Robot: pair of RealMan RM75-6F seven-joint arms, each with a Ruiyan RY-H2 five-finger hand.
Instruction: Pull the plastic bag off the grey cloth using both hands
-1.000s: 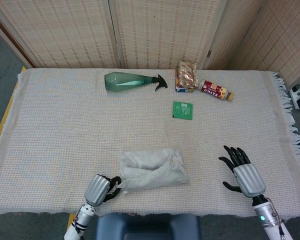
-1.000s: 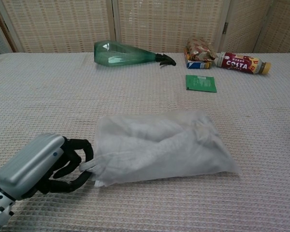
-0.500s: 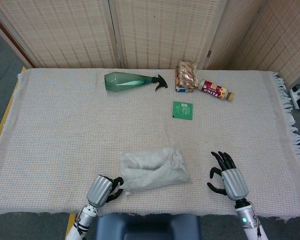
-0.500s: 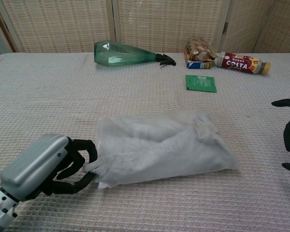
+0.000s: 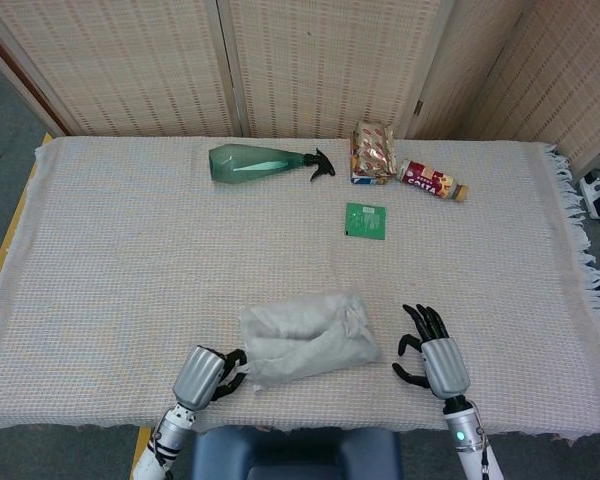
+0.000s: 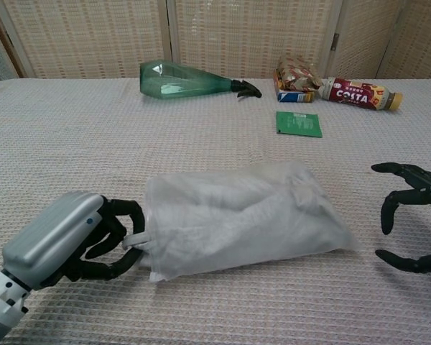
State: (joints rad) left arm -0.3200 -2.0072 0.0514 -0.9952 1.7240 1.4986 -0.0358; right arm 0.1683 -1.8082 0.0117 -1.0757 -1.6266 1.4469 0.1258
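A cloudy plastic bag (image 5: 306,335) (image 6: 241,215) with the folded grey cloth inside lies near the table's front edge. My left hand (image 5: 208,375) (image 6: 72,241) pinches the bag's left end, where a bit of plastic sticks out between its dark fingers. My right hand (image 5: 430,358) (image 6: 413,219) sits on the table a short way to the right of the bag, fingers spread and curved, holding nothing and not touching the bag.
A green spray bottle (image 5: 268,163) lies at the back. A snack packet (image 5: 372,152), a Costa bottle (image 5: 431,181) and a small green packet (image 5: 366,220) are at the back right. A woven cloth (image 5: 110,250) covers the table.
My right hand has moved left and down toward the bag's right end. The left hand has kept its pinch and shifted the bag's corner slightly.
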